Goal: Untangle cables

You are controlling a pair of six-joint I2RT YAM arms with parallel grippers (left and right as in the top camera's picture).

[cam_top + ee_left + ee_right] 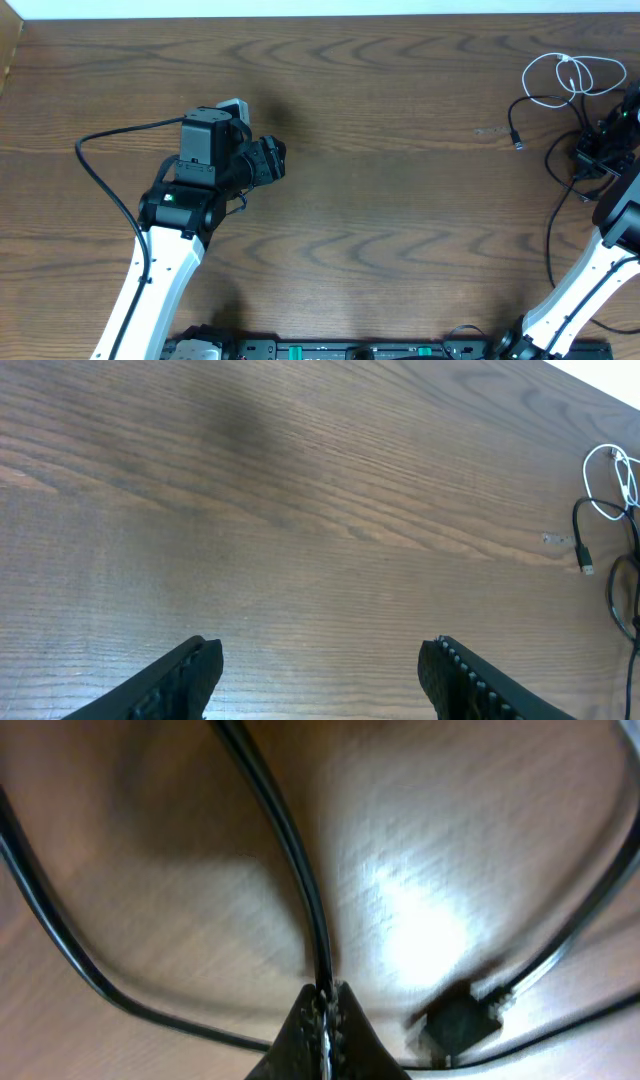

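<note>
The cables lie at the table's far right. A thin white cable (572,77) loops near the back edge, and it also shows in the left wrist view (622,472). A thin black cable (516,128) with a small plug end runs beside it and toward my right gripper (600,150). In the right wrist view the right gripper (325,1005) is shut on a black cable (290,850) just above the wood, with a black plug (458,1023) lying beside it. My left gripper (320,660) is open and empty, hovering over bare wood at the left (268,160).
The wooden table (400,200) spans the view. A thick black robot cable (100,170) curves left of the left arm. Another black arm cable (552,230) hangs by the right arm. A dark rail (350,350) runs along the front edge.
</note>
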